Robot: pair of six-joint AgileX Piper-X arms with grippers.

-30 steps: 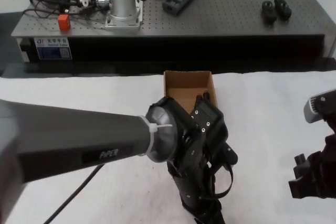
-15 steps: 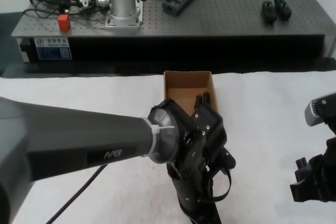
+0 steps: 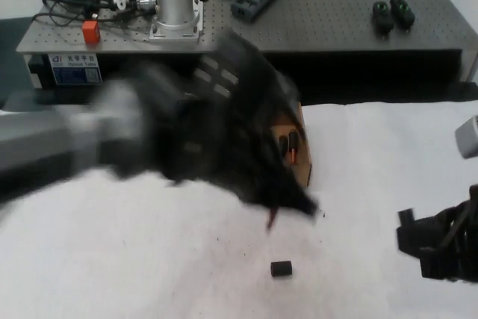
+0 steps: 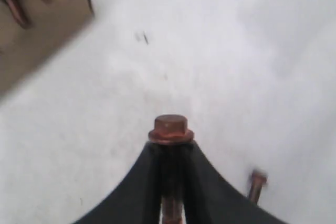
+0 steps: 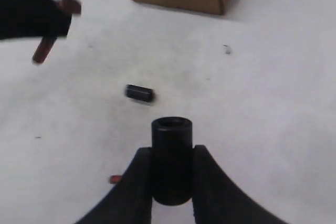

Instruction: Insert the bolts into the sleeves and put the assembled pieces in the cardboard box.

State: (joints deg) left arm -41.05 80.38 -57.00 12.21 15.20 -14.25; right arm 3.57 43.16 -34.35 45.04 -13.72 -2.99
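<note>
A: Start at the left claw (image 4: pixel 169 148). What is it doing?

B: It is clenched on a copper-coloured hex-head bolt (image 4: pixel 169 129), head just past the fingertips and the shank pinched between them. A second ago this arm lay low across the front of the brown cardboard box (image 3: pixel 302 162). Now the left arm (image 3: pixel 187 132) is a blur in the high view, swinging up and off that spot.

A: And the right claw (image 5: pixel 172 153)?

B: It grips a short black cylindrical sleeve (image 5: pixel 171 129) with the open bore facing out. It hangs toward the right edge of the white cloth-covered worktop (image 3: pixel 373 184), having edged slightly inward.

A: Anything uncovered by the swing?

B: Yes, a loose black sleeve (image 3: pixel 281 267) shows near the middle of the front edge. A second copper bolt (image 4: pixel 256 184) also lies on the cloth.

A: The box?

B: It sits at the middle of the cloth's far edge, with dark pieces with orange ends (image 3: pixel 291 143) inside.

A: So where does that leave things?

B: I judge the pickup done. Bolt and sleeve are each in a claw but well apart, so mating them comes next, and the loose pair remains.
</note>
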